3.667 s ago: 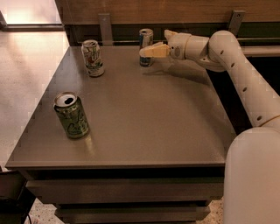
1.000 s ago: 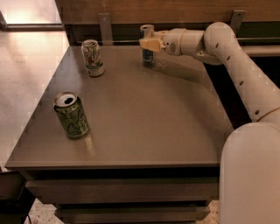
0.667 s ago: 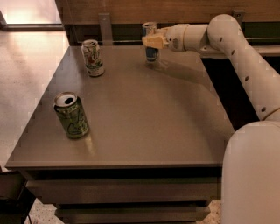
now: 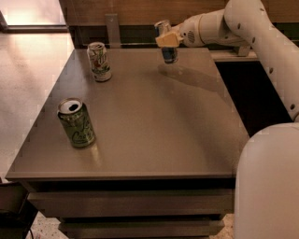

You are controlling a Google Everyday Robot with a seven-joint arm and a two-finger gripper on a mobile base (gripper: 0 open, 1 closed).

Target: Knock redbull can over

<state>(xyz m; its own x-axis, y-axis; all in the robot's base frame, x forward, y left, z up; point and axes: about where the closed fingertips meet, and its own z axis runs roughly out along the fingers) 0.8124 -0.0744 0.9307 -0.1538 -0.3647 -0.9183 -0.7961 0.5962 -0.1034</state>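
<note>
With the gripper (image 4: 167, 40) at the far edge of the counter (image 4: 140, 121), its fingers drawn narrow and gripping the redbull can (image 4: 170, 55), the can hangs tilted between them, its base clear of the counter.

A grey-brown table (image 4: 154, 121) stands on a pale floor (image 4: 28, 93) washed with warm light from the far left, a wood-panelled wall (image 4: 131, 9) runs behind it, and the gripper (image 4: 167, 39) hangs over the table's far edge.
</note>
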